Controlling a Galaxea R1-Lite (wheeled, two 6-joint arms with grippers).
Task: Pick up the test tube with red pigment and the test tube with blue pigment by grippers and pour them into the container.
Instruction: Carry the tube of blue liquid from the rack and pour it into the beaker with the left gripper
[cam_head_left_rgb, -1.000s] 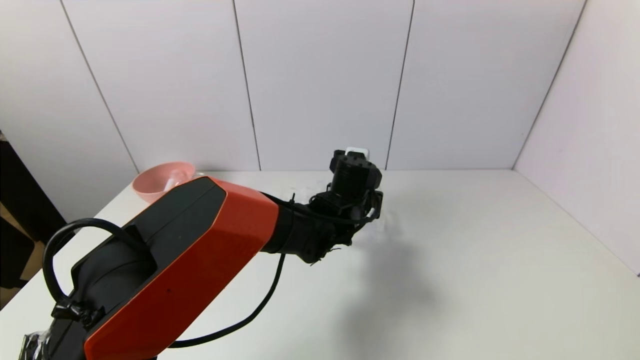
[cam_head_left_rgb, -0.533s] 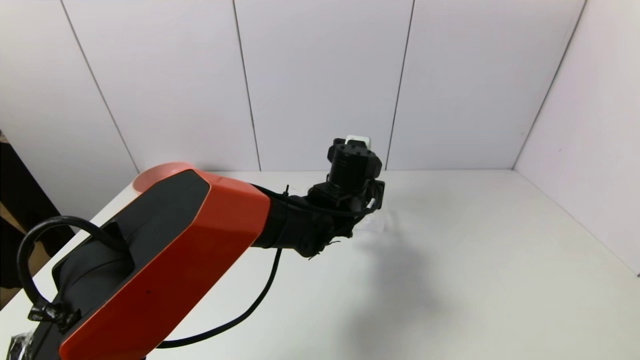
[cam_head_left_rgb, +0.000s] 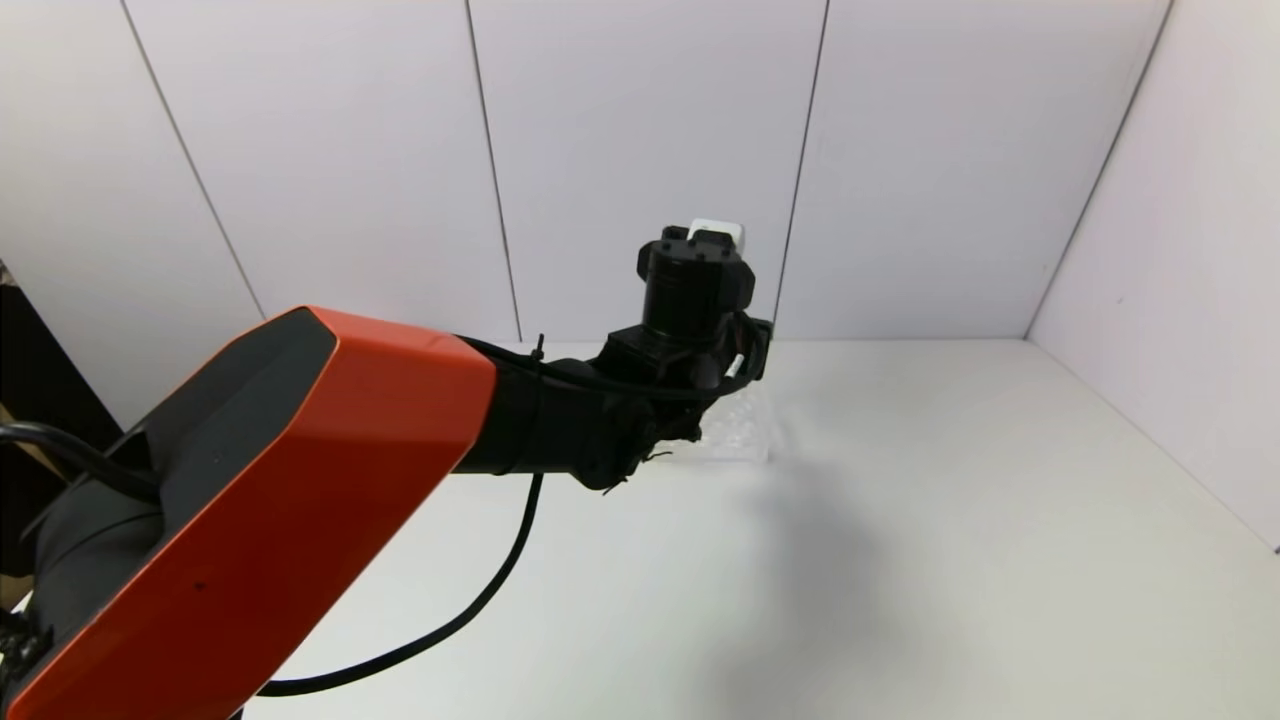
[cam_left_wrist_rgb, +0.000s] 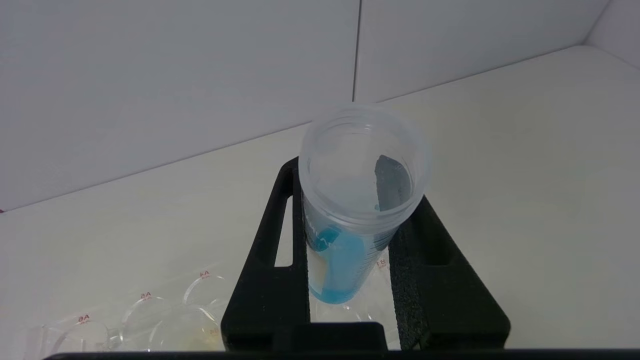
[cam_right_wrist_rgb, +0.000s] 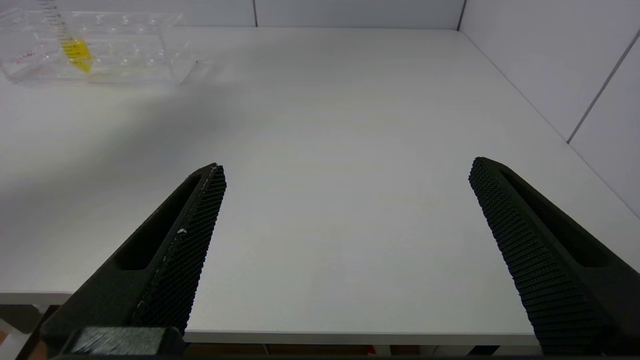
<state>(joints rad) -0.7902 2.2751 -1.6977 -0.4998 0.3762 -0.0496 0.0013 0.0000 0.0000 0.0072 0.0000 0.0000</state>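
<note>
My left gripper is shut on the test tube with blue pigment, a clear graduated tube held upright between the black jaws with its open mouth facing the wrist camera. The tube's blue bottom hangs just above the clear tube rack. In the head view the left wrist covers the jaws and the tube, above the rack. My right gripper stands open and empty over the table's near edge. The test tube with red pigment and the container are out of view.
The rack stands at the back of the white table and holds a tube of yellow liquid. White wall panels close the back and right sides. My raised orange left arm blocks the table's left part.
The left arm and wrist have risen, carrying the gripper up from the rack. The pink bowl at the back left is now hidden behind the arm.
</note>
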